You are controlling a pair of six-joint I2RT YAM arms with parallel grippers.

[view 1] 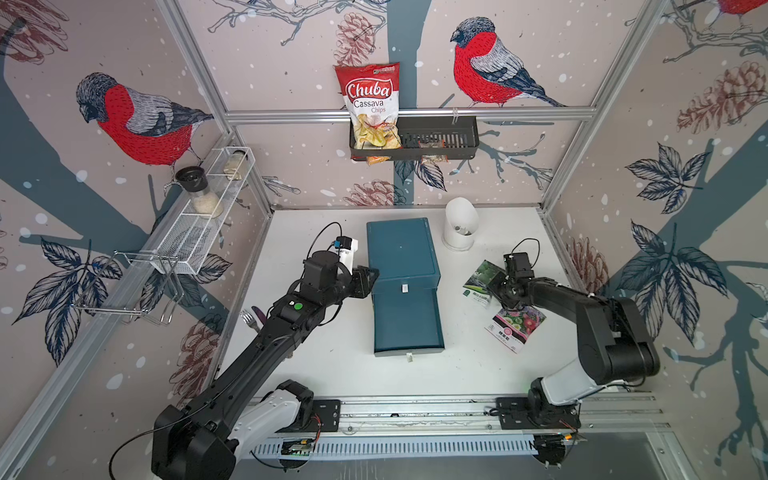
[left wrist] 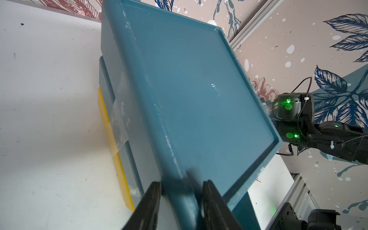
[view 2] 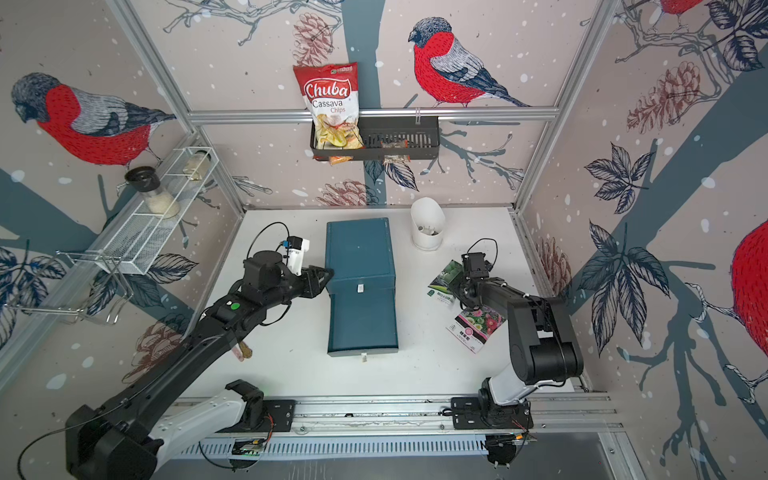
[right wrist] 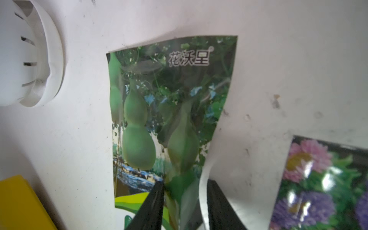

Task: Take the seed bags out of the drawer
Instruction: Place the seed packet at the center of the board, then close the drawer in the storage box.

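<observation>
The teal drawer cabinet [view 1: 401,249] [view 2: 359,249] [left wrist: 199,89] stands mid-table. Its lower drawer [view 1: 409,324] [view 2: 361,324] is pulled out toward the front, and only its teal inside shows. My left gripper [view 1: 372,274] [view 2: 328,274] [left wrist: 181,184] is astride the cabinet's top left rim, part open. A green gourd seed bag [view 1: 480,276] [view 2: 444,276] [right wrist: 169,111] lies on the table right of the cabinet. My right gripper [view 1: 491,287] [view 2: 457,286] [right wrist: 184,183] is open, with the bag's curled edge between its fingers. A pink-purple flower seed bag [view 1: 517,328] [view 2: 478,328] [right wrist: 322,185] lies nearer the front.
A white slotted holder [view 1: 459,226] [right wrist: 29,59] stands behind the green bag. A fork [view 1: 249,320] lies by the left arm. A yellow strip [left wrist: 111,139] runs along the cabinet's base. The Chuba chips bag [view 1: 370,104] sits in a black wall basket [view 1: 453,137], and a wire shelf [view 1: 199,232] lines the left wall.
</observation>
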